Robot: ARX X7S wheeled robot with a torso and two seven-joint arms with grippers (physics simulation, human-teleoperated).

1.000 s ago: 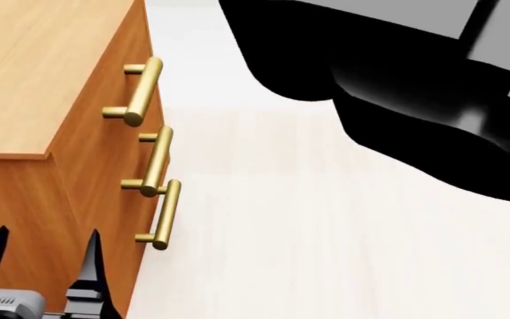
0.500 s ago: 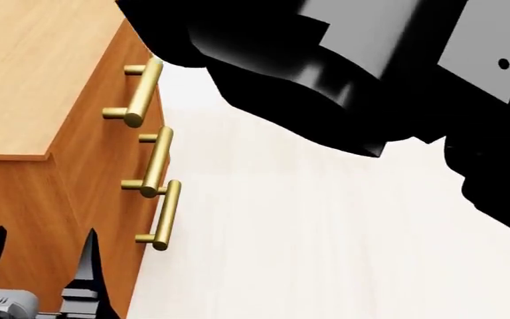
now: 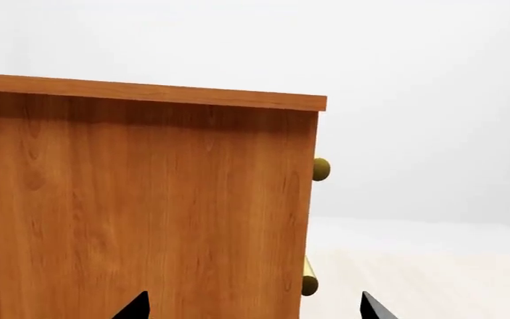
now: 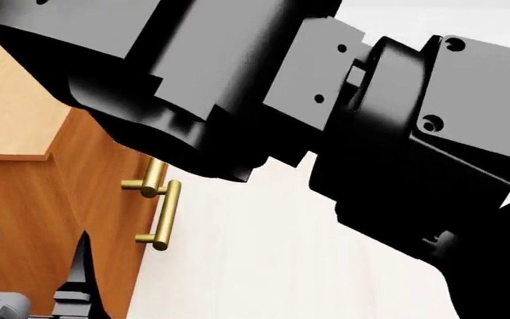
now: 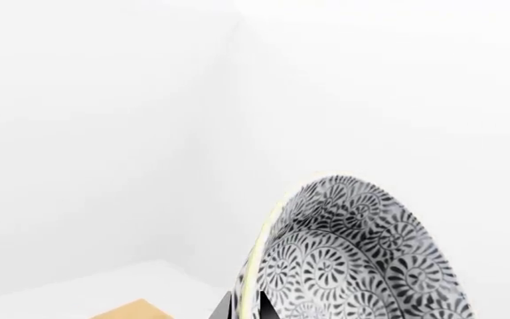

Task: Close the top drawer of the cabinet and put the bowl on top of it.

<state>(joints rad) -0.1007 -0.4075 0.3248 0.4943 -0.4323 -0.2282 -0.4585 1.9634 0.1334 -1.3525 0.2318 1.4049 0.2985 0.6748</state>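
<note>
The cabinet [image 4: 11, 126] stands at the left of the head view, with its flat top partly showing. My black right arm [image 4: 326, 100] crosses over it and hides the top drawer there. In the left wrist view the cabinet's side [image 3: 140, 206] fills the left of the frame. The top drawer's brass handle end [image 3: 321, 169] pokes past the front edge, and no drawer front juts out. My left gripper [image 4: 34, 246] [image 3: 253, 307] is open beside that side wall. The patterned bowl [image 5: 352, 259] is tilted on edge, and my right gripper [image 5: 244, 309] is shut on its rim.
A lower brass handle [image 4: 170, 212] and part of the middle one [image 4: 155, 174] show under the arm. Pale floor [image 4: 281, 266] spreads out in front of the cabinet. A light-wood corner [image 5: 135, 311] shows below the bowl. White walls lie behind.
My right arm has swung left across the head view and now covers the upper handles and most of the cabinet top. The left gripper has barely moved.
</note>
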